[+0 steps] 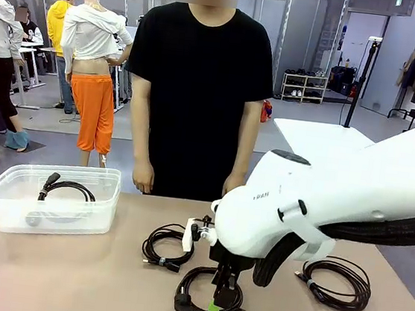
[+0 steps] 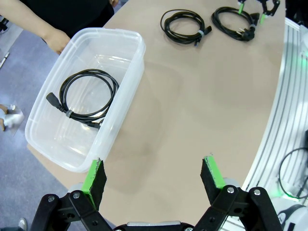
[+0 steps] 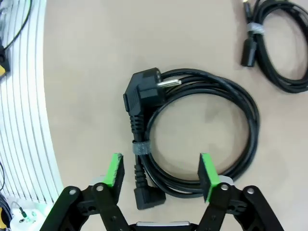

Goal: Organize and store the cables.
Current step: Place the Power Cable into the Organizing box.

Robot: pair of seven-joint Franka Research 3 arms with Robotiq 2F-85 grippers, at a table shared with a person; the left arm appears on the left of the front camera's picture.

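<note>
Several coiled black cables are in view. One cable [image 1: 65,186] [image 2: 89,96] lies inside the clear plastic bin [image 1: 6,211] [image 2: 136,72]. A second coil [image 1: 167,247] [image 2: 185,26] rests on the table's middle. A third coil with a large plug [image 1: 188,309] [image 3: 248,115] lies on the table right under my right gripper [image 1: 223,298] [image 3: 161,169], whose jaws stand open astride the coil's near side without holding it. A fourth coil [image 1: 335,283] lies to the right. My left gripper [image 2: 153,175] hangs open and empty above the table, beside the bin.
A person in a black shirt [image 1: 200,87] stands at the far edge, hands down at the sides. The neighbouring coil [image 3: 279,62] lies close to the one under my right gripper. My right arm's bulky white body [image 1: 336,208] hangs over the table's right half.
</note>
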